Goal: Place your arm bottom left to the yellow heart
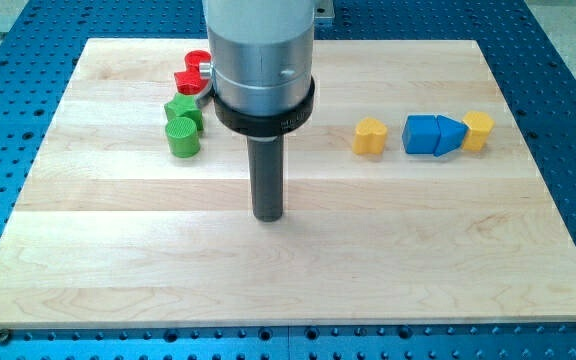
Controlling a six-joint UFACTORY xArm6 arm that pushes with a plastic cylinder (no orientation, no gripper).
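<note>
Tip [267, 216] rests on the wooden board [448, 260], gripperless and holding nothing, well to the lower left of yellow heart [370, 136].

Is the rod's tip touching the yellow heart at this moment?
Apart. The camera view shows my tip well to the view's left of the yellow heart and lower, with bare board plainly between them.
</note>
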